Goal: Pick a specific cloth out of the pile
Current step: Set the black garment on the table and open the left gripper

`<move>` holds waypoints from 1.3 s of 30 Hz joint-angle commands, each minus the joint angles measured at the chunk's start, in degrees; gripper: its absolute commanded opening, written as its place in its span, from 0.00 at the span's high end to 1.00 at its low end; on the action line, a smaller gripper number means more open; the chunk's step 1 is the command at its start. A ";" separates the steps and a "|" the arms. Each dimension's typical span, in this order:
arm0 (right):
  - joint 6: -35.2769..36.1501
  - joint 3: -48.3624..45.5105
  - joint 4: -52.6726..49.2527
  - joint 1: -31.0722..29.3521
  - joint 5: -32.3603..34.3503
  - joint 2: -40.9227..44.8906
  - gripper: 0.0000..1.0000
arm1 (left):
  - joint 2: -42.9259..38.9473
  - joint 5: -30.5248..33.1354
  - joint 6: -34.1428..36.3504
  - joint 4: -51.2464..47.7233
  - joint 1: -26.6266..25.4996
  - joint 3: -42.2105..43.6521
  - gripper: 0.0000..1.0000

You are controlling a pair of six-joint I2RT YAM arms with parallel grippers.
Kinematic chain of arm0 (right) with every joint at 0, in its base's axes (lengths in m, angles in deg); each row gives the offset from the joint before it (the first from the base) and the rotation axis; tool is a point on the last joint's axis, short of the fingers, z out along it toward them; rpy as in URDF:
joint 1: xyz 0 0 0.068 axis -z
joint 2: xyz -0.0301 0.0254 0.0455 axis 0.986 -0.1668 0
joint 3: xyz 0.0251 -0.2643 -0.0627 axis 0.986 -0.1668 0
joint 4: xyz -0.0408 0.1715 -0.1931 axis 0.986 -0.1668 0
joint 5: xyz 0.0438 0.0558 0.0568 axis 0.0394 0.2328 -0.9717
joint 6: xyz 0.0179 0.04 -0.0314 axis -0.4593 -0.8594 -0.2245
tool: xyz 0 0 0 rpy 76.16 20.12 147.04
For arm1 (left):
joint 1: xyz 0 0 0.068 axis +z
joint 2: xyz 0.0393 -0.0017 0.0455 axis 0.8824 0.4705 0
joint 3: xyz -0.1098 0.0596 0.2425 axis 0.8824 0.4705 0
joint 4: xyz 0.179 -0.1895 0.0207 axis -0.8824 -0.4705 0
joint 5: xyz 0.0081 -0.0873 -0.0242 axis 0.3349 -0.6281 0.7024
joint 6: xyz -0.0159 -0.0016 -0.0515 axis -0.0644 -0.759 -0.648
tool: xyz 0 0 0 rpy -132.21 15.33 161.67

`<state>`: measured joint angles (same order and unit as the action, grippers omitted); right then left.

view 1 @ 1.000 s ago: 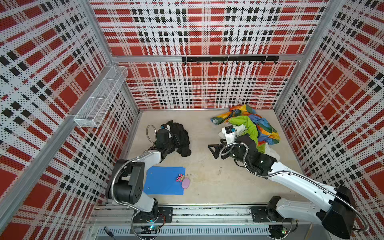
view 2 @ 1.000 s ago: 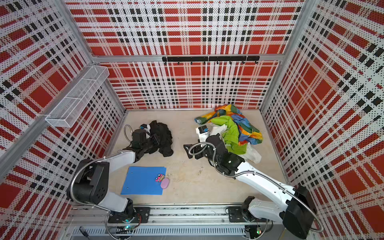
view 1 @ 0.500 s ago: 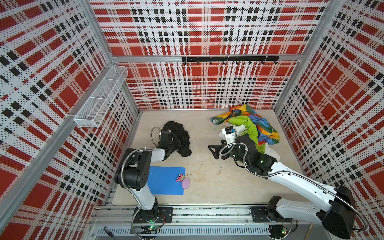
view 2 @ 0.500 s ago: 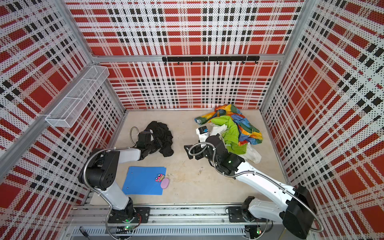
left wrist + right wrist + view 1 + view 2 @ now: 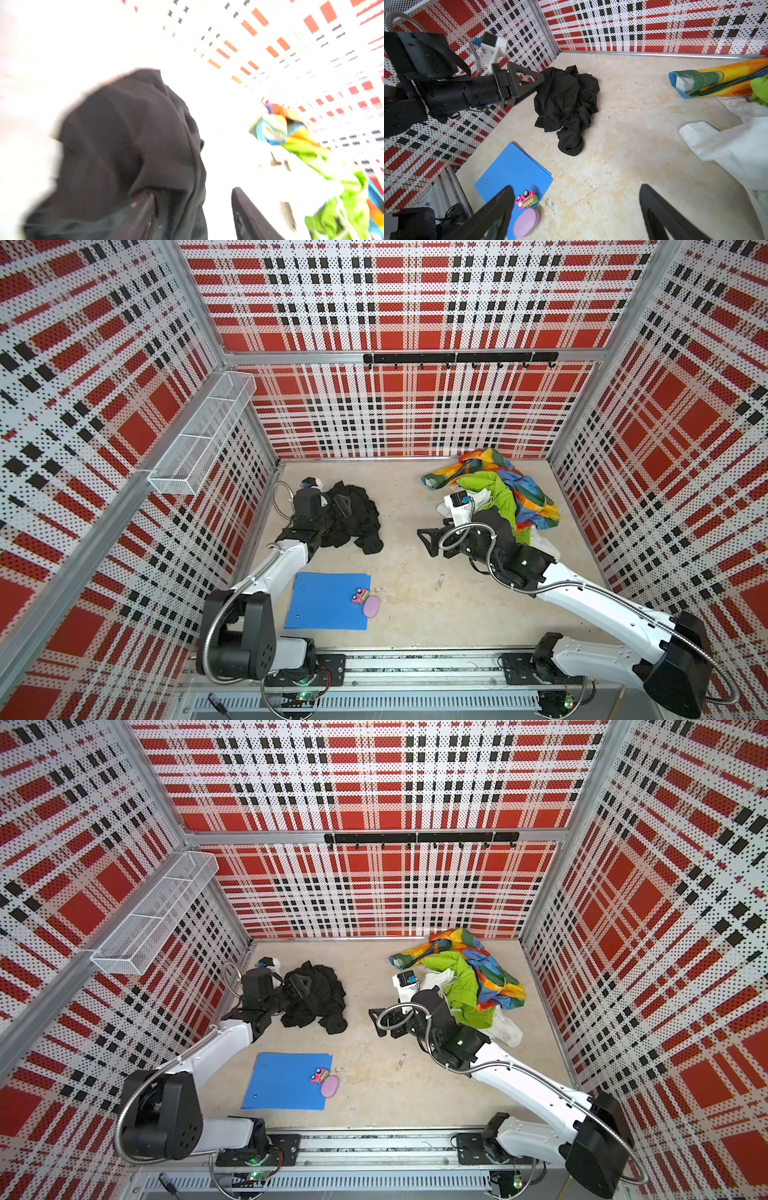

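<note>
L gripper (image 5: 192, 192) was clamped on the cloth (image 5: 353, 516) a sec ago. Its jaws are now parted partway and nothing looks pinched, w/ one finger just beside the folds. Cloth sits heaped on the floor (image 5: 415, 580) at left, well apart from the pile (image 5: 503, 493). R gripper (image 5: 576, 188) unchanged: wide, empty, near pile. We judge the pick-out done; L only has to back off.
</note>
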<state>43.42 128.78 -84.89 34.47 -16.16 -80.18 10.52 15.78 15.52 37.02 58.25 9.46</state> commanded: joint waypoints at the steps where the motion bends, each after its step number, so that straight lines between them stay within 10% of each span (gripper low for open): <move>1: 1.12 2.12 1.47 -0.21 0.59 1.14 0.00 | -1.15 3.83 3.35 -6.00 1.90 -4.20 0.36; 8: 1.11 2.08 0.81 -0.20 1.12 1.61 0.00 | 5.70 0.40 5.00 -6.60 1.81 -10.66 0.38; 28: 1.04 1.39 -0.36 -0.21 2.12 2.44 0.00 | 34.88 17.08 6.81 -15.48 -8.51 -21.22 0.32; 39: 1.47 -0.36 -0.86 -0.20 3.65 3.33 0.00 | 31.55 22.66 8.85 -15.60 -11.05 -21.46 0.28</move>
<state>43.96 129.13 -87.10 34.47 -14.00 -78.58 45.38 35.45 22.75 23.60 48.55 -12.95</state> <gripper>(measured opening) 0.999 0.721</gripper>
